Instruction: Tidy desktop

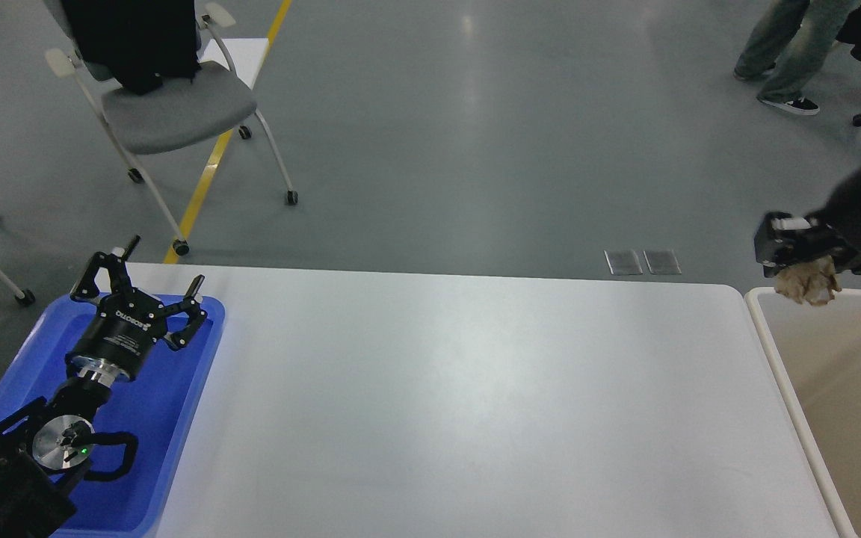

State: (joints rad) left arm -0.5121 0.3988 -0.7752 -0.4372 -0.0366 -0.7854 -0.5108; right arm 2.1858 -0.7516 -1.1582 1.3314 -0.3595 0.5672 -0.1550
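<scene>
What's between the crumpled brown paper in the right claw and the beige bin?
Nothing visible. The right claw holds the crumpled brown paper wad over the far end of the beige rimmed plastic bin, just past the large white desktop; only air shows below it.

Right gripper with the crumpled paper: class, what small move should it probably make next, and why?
Probably open and drop it. The right gripper holds the crumpled brown paper above the far edge of the beige bin, and the desktop shows nothing else to tidy.
</scene>
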